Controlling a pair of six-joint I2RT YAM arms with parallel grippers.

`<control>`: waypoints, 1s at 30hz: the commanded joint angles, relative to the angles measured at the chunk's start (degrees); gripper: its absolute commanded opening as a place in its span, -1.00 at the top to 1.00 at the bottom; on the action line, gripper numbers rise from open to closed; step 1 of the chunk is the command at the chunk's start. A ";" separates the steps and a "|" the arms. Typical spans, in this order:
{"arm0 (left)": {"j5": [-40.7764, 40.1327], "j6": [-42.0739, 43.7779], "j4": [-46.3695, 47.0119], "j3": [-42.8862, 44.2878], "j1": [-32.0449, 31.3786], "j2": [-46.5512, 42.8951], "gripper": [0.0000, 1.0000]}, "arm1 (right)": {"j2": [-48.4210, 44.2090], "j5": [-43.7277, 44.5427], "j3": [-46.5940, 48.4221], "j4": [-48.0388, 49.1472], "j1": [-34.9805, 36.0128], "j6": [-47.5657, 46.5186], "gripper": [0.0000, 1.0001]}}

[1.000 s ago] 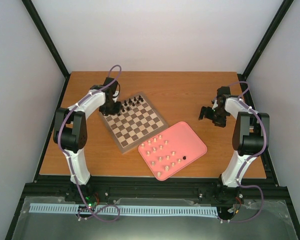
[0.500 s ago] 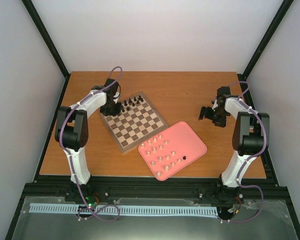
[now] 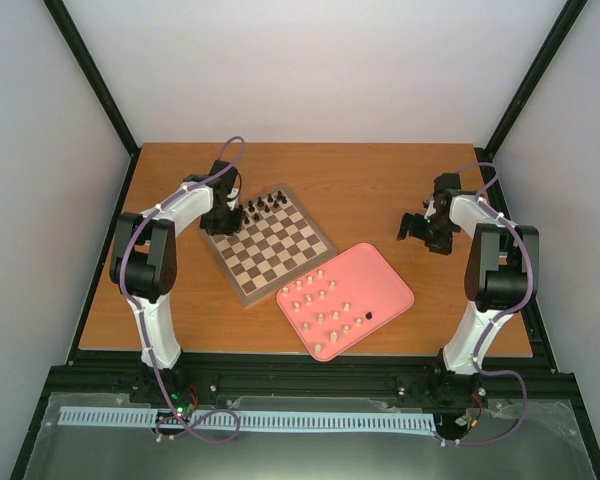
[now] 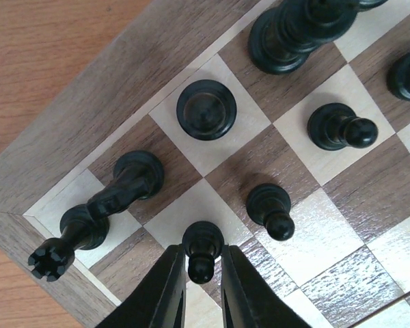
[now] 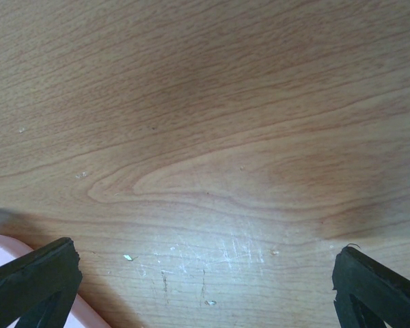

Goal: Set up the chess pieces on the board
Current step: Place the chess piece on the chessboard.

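Chess pieces, dark set [image 3: 263, 206]: most are on the board [image 3: 280, 250], crowded along its far-left edge. The left wrist view shows them on the first two rows of squares by the corner.

Cream set [image 3: 320, 300]: all of it that I can see lies loose in the pink tray [image 3: 395, 285] beside the board's near-right corner. One dark piece [image 3: 368, 316] sits among them. No cream piece shows on the board.

Left gripper [image 4: 202, 254]: low over the far-left corner, fingers close on either side of a dark pawn [image 4: 203, 239] that stands upright on a second-row square. Cannot tell whether the pads press it or stand just clear.

Right gripper [image 5: 205, 273]: jaws spread wide and holding nothing, hanging over bare table [image 3: 380, 190] right of the board, with the tray's edge just in its view.

Judgement: dark side nearly placed, apart from the stray in the tray. The cream side is not yet begun, so roughly half the job is left.
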 commanded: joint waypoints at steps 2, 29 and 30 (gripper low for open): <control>0.16 -0.37 0.89 0.01 -0.03 -0.82 0.63 | -0.81 -0.42 -0.34 0.15 0.42 -0.60 -1.00; 2.00 -0.77 -1.52 -1.26 -1.39 -13.89 0.37 | -1.48 -1.25 -0.61 0.24 0.48 -0.87 -1.00; 2.31 -0.53 -1.79 -1.26 -2.25 -15.17 0.34 | -1.40 -1.21 -0.61 0.24 0.49 -0.87 -1.00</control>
